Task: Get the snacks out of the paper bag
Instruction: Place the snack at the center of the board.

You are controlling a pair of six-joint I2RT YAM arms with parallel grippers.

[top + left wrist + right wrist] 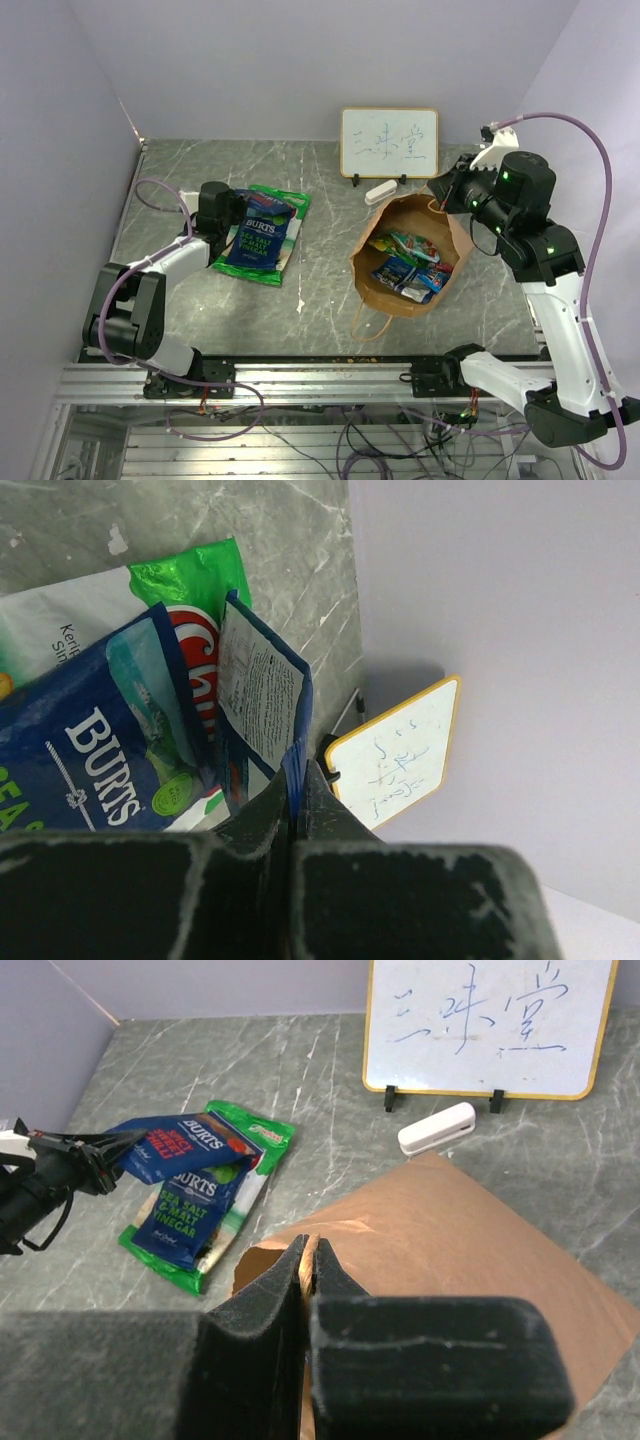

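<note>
Now paper bag [405, 212] lies mouth nearward, right gripper [308, 1255] pinching its rim; left gripper [298, 780] clamps Burts bag [258, 240].

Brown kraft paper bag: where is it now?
Top view: the brown paper bag lies right of centre on the grey table, just before the framed whiteboard and white eraser, one edge pinched in the right gripper.
</note>
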